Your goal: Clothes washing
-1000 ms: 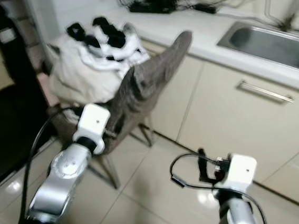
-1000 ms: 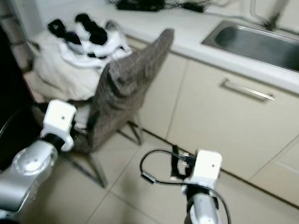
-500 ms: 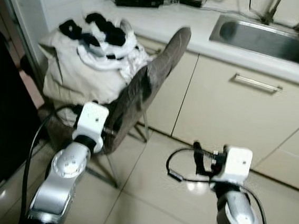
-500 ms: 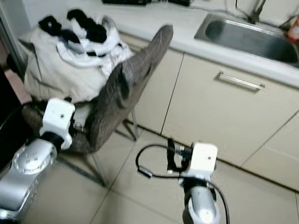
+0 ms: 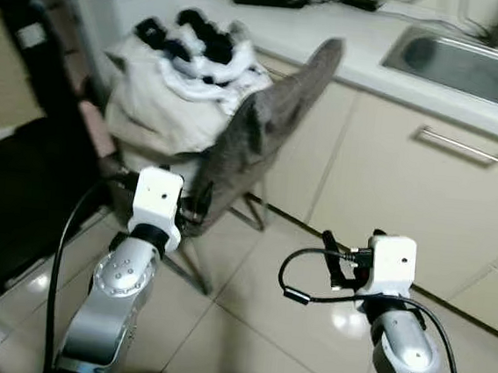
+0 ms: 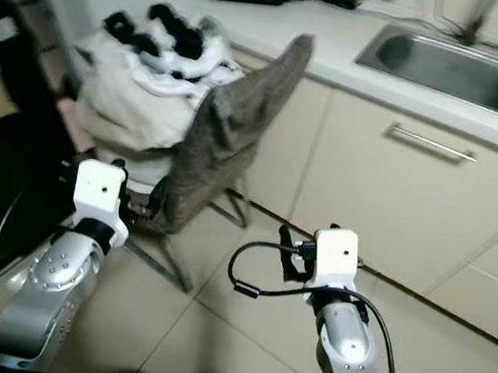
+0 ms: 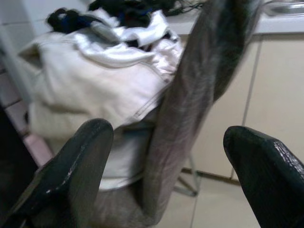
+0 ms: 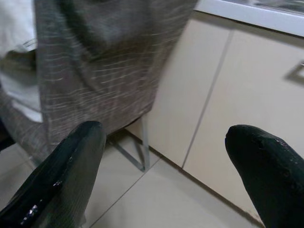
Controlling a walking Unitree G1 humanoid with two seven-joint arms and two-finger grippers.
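Ahead of both grippers: laundry heap on the chair, not yet grasped.

Nearest the head camera, the left gripper and the right gripper hang above the tiled floor, each with its fingers spread apart and holding nothing. Just ahead of the left gripper stands the grey fabric chair, its backrest between the fingers' line and the cabinet. Beyond and above the left gripper, the pile of clothes fills the seat: pale garments below, white and black pieces on top. Judgement: the load is soft, light and limp, will sag and trail when lifted, and may shed loose items. Recommended hold: a bunched fold on the upper white layer, pinched deep. Farthest away lie the counter and sink.
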